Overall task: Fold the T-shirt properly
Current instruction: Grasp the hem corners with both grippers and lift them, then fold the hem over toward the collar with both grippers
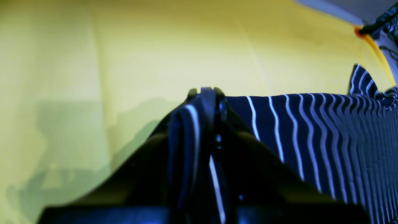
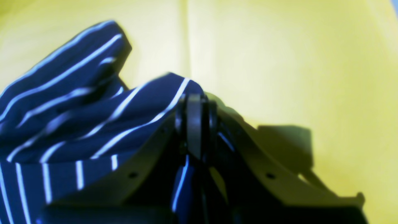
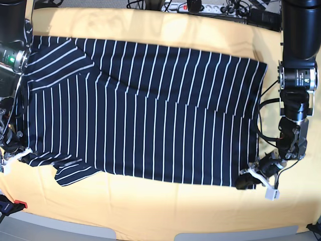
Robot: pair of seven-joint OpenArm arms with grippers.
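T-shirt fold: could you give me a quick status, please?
Left gripper shut on T-shirt edge. Right gripper likewise. Shirt spread over yellow table. Nothing obstructing.

You have the T-shirt [image 3: 145, 110] spread out over the table [image 3: 165, 211] with its near edge lifted, and it covers most of the middle. In the base view it runs from one side almost to the other.

Your left gripper [image 3: 247, 179] is at the shirt's near corner on the right side of the base view. It pinches the edge of the cloth there.

Your right gripper [image 3: 11, 150] is on the other side, at the near edge on the left of that view. It pinches the cloth there too.

Behind the shirt, past the far edge of the table, lie some cables [image 3: 210, 7].
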